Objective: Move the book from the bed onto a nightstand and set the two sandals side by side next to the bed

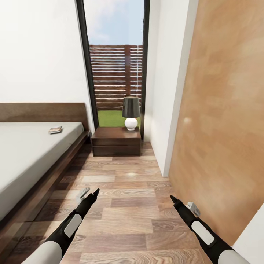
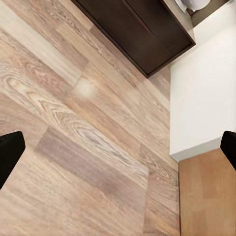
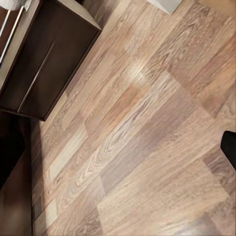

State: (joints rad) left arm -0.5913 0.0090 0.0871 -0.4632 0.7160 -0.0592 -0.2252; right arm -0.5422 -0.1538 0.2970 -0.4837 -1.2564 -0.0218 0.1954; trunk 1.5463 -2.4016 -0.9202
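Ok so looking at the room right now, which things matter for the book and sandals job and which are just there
Part of the job:
book, lying on the bed
bed, grey mattress in a dark wood frame
nightstand, beside the bed under the window

Just there:
lamp on the nightstand
wooden door on the right
window with the slatted fence beyond

narrow aisle, bed to wall

bare grey-brown wood-plank floor (image 1: 124,205) runs open ahead between the low light-grey bed on its dark brown frame (image 1: 33,161) at left and the tan wooden door panel (image 1: 223,128) at right. the dark-brown two-drawer nightstand (image 1: 116,145) closes the far end, its dark-shaded white-based lamp (image 1: 131,113) on top. a white wall corner (image 1: 167,110) juts in beside it.
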